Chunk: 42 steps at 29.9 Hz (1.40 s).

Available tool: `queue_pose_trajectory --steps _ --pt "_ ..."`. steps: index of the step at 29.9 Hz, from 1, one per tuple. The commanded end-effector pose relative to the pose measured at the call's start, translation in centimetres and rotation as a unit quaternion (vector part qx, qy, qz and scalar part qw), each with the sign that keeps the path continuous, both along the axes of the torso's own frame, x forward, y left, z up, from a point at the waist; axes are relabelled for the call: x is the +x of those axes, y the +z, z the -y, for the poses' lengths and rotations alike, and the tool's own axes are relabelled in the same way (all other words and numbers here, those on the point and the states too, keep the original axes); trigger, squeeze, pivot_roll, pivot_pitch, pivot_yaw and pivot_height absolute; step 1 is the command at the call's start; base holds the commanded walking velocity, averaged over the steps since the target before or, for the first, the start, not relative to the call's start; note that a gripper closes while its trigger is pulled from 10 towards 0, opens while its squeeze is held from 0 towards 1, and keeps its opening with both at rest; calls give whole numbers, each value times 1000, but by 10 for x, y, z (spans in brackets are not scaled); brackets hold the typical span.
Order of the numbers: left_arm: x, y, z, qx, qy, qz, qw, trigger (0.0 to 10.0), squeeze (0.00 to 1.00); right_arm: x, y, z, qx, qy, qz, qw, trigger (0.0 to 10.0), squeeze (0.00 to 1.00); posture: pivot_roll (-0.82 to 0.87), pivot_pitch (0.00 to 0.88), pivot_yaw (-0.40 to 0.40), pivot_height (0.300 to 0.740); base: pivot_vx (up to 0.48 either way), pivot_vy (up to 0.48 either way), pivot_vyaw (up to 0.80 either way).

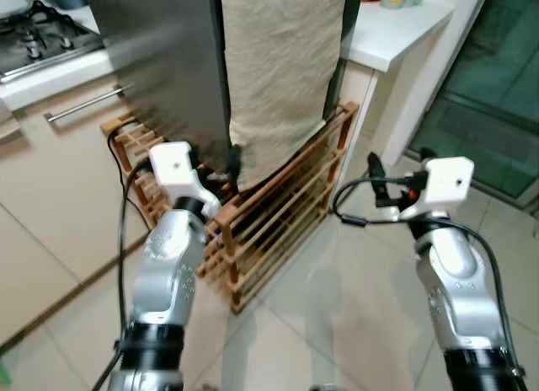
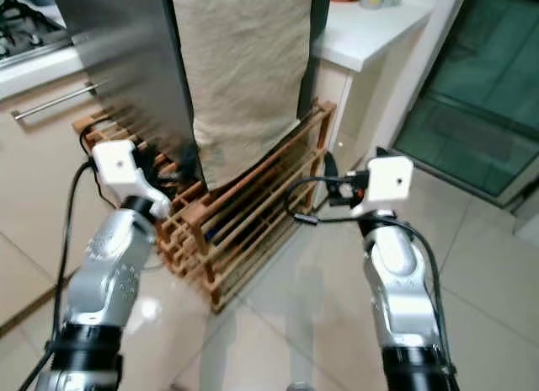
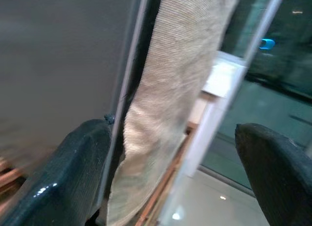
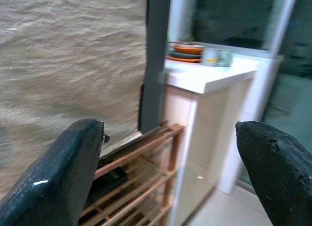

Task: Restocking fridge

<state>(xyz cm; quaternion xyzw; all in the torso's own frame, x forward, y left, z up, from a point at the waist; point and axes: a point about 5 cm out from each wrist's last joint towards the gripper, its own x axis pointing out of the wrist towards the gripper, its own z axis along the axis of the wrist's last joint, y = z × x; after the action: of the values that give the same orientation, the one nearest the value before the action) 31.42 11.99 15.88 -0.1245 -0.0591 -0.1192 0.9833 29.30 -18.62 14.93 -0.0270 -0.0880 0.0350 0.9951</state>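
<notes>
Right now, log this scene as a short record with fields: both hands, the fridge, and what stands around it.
left hand: open, raised at the fridge's lower edge, beside the cloth
right hand: open, raised toward the rack and counter, holding nothing
fridge: grey metal, standing on the rack
cloth: beige, hanging down the fridge
wooden rack: slatted, on the tiled floor
white counter: on the robot's right of the fridge, with an orange dish
stove: on the robot's far left
</notes>
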Motion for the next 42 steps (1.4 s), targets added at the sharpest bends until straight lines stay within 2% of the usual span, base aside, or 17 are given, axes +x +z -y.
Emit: queue_pose_trajectory --steps 1,3,4,5,6,13,22,23,29,31,32,33,34,37,38,40,42 --pt "2 2 -3 26 4 0 1000 10000 0 -3 -4 0 2 3 -11 1000 10000 0 -142 0 10 740 0 480 -756" --pt "3 2 -4 33 7 0 999 10000 0 -4 -6 2 -2 2 -16 1000 10000 0 -142 0 11 740 0 480 -750" --pt "4 3 -3 35 10 -1 999 10000 165 -6 -9 4 -7 0 -24 1000 10000 0 -146 0 13 740 0 480 -738" --pt "4 3 -3 35 10 -1 999 10000 165 -6 -9 4 -7 0 -24 1000 10000 0 -146 0 13 740 0 480 -738" --pt "4 3 -3 36 13 3 999 10000 1000 -6 -11 5 -9 -3 -28 1000 10000 0 -147 0 15 740 0 0 -719" --pt "4 5 8 31 -4 6 999 10000 1000 -4 -8 3 -3 -4 -19 1000 10000 0 -146 0 22 740 0 0 0" --pt "13 5 5 44 18 -6 999 10000 1000 -5 -10 0 -2 -2 -18 1000 10000 0 -138 0 26 740 0 0 0" --pt "14 7 7 38 13 -2 999 10000 0 -5 -10 0 -2 -2 -18 1000 10000 0 -139 0 27 740 0 0 0" --pt "25 20 18 51 6 23 998 10000 0 -6 -7 1 -7 -8 -11 1000 10000 0 -154 0 41 740 0 0 0" --pt "25 22 18 50 8 27 998 10000 0 -6 -6 2 -8 -10 -7 1000 10000 0 -154 0 41 740 0 0 0" --pt "22 27 12 58 15 41 997 10000 0 -11 7 3 -22 -17 21 999 10000 0 -158 0 50 740 0 0 0" --pt "22 27 12 58 15 41 997 10000 0 -11 7 3 -22 -17 21 999 10000 0 -158 0 50 740 0 0 0" --pt "7 27 -2 72 23 51 996 10000 0 -25 22 5 -21 -30 45 998 10000 0 -153 0 51 740 0 0 0" --pt "-23 19 -22 96 22 47 994 10000 0 -53 27 6 -24 -36 50 998 10000 0 -142 0 50 740 0 0 0" --pt "-45 13 -28 105 14 43 993 10000 0 -70 26 5 -35 -33 50 998 10000 0 -135 0 51 740 0 0 0" --pt "-67 10 -33 97 15 37 995 10000 0 -85 27 8 -40 -38 52 997 10000 0 -135 0 51 740 0 0 0" --pt "-77 11 -34 88 22 40 995 10000 0 -91 27 13 -40 -50 53 997 10000 0 -133 0 39 740 0 0 0"
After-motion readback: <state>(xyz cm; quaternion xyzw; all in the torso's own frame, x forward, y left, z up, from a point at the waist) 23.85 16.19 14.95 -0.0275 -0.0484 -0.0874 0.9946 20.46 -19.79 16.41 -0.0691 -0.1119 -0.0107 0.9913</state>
